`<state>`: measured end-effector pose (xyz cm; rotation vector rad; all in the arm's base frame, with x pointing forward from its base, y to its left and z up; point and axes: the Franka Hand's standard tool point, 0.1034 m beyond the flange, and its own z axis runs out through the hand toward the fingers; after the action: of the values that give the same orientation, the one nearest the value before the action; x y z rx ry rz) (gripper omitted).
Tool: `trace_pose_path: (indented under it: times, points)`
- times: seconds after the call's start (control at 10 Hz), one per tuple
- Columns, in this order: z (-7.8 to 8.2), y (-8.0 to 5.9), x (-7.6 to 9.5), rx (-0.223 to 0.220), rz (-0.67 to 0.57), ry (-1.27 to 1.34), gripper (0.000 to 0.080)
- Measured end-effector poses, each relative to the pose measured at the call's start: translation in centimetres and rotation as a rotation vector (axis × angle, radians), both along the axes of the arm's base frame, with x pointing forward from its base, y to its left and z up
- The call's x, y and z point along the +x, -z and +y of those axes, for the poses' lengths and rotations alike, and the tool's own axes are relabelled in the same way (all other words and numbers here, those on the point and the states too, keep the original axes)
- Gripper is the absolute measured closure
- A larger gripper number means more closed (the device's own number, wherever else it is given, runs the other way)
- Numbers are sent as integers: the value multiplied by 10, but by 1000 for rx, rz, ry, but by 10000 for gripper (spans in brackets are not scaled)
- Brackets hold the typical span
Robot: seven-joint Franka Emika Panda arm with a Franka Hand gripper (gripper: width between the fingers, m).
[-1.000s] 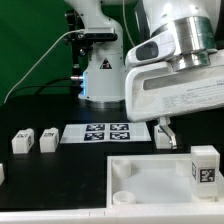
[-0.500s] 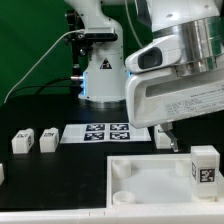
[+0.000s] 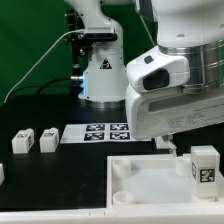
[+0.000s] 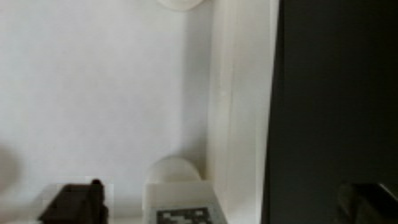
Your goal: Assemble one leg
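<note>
One leg, a small white post with a black-and-white marker, stands in the near corner of the white tray at the exterior view's right. In the wrist view this leg lies between my two dark fingertips, with gaps on both sides. My gripper is open and empty. In the exterior view only one pale finger shows under the large white hand, above the tray's far edge. Two more legs stand on the table at the left.
The marker board lies behind the tray. Another white block sits at the left edge. The arm's base stands at the back. A round socket marks the tray's left corner.
The wrist has turned and the hand has come down a little towards the tray. The legs and tray have not moved.
</note>
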<state>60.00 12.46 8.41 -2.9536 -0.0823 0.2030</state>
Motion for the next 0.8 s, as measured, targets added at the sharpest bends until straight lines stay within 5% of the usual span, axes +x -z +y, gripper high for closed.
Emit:
trace_pose_path:
  times: [0.1, 0.4, 0.8]
  points:
    - [0, 0, 0, 0, 0, 0, 150]
    - [3, -12, 12, -107, 11, 96, 150]
    - [-10, -3, 26, -101, -32, 91, 150]
